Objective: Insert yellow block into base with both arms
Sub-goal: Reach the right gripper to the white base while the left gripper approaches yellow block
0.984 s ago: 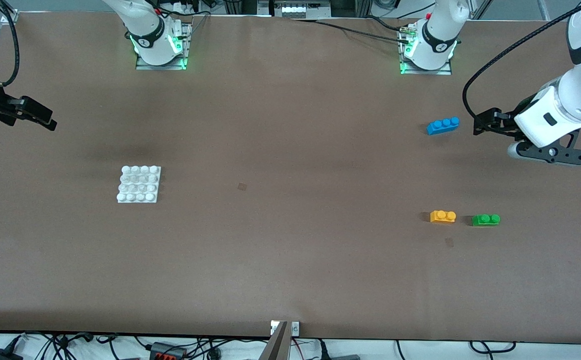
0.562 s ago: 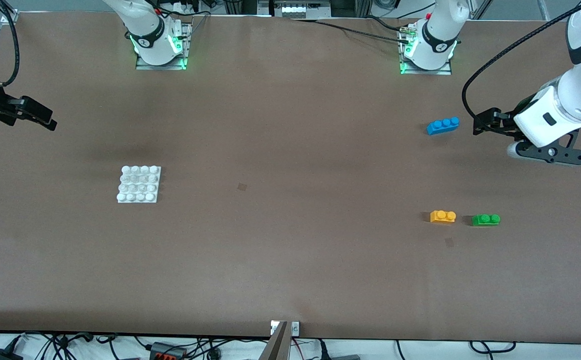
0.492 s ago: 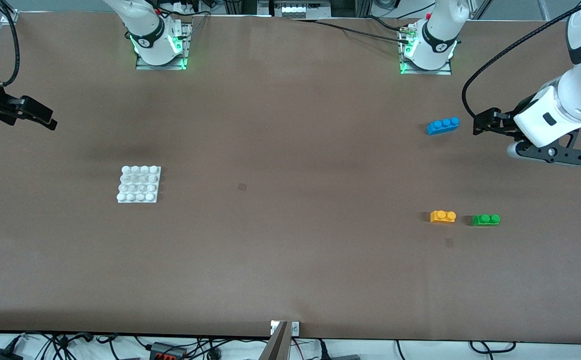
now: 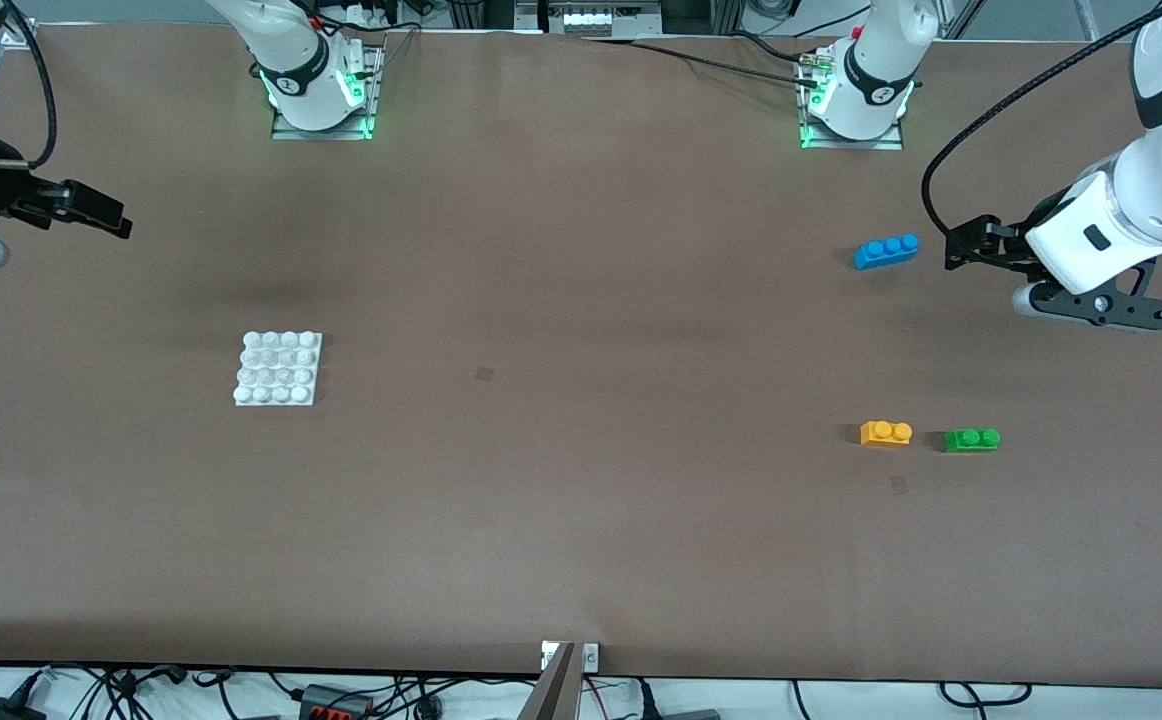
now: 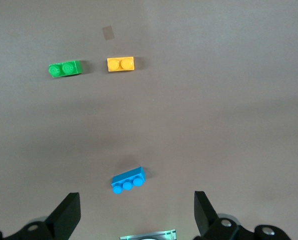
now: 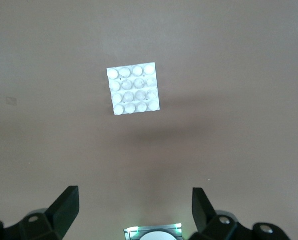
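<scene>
Two grippers are up in the air w/ nothing held, as far as we see. Left gripper hangs over the table at the left arm's end, just beside the blue brick; in the left wrist view its fingers stand wide apart w/ bare table between them, so we call that claw open & empty. Right gripper is over the table edge at the right arm's end, well apart from the base; the right wrist view shows its fingers spread wide too, open, gripping nothing.

We see the yellow block flat on the table, studs up, toward the left arm's end, nearer the front camera than the blue brick. Green brick sits near it, apart w/ a gap, closer to the left arm's end of the table. In the left wrist view yellow & green lie side by side, blue closest to the fingers & a bit skewed.

Base lies flat toward the right arm's end, well apart from all 3 bricks, w/ studs bare; we also see it in the right wrist view. Yellow block is not yet on the base.
</scene>
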Motion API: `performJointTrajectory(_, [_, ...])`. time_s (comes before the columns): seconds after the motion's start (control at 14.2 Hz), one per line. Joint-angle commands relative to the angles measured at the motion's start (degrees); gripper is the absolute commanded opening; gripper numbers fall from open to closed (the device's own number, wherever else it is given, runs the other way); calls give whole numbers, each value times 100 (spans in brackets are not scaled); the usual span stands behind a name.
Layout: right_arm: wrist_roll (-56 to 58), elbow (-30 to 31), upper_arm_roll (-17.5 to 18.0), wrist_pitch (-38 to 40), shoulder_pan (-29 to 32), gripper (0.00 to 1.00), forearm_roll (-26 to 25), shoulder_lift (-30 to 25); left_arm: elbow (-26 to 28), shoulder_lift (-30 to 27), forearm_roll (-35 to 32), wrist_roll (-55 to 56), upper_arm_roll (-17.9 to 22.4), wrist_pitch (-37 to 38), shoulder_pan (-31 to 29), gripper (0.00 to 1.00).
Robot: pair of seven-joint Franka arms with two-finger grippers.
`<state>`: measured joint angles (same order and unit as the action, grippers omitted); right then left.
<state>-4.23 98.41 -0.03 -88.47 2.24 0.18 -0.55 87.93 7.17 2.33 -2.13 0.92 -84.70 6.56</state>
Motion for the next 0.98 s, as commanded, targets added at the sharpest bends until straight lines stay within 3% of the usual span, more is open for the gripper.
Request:
performJointTrajectory(0.0, [-8, -112, -23, 119, -39, 100, -1, 633, -232, 48, 92, -95, 5, 76, 12, 100])
performJointTrajectory(0.21, [-26, -85, -23, -256, -13, 100, -27, 1389, -232, 57, 92, -113, 14, 68, 11, 100])
performJointTrajectory(0.63, [755, 1072, -15, -2960, 180, 100, 43, 2304, -241, 57, 92, -121, 14, 76, 12, 100])
performJointTrajectory(0.77, [914, 1338, -15, -3702, 277, 100, 279, 2550, -241, 57, 92, -121, 23, 68, 12, 100])
performJointTrajectory(0.91, [1125, 1347, -15, -3713, 364, 100, 674, 2761, -241, 65, 92, -121, 23, 68, 12, 100])
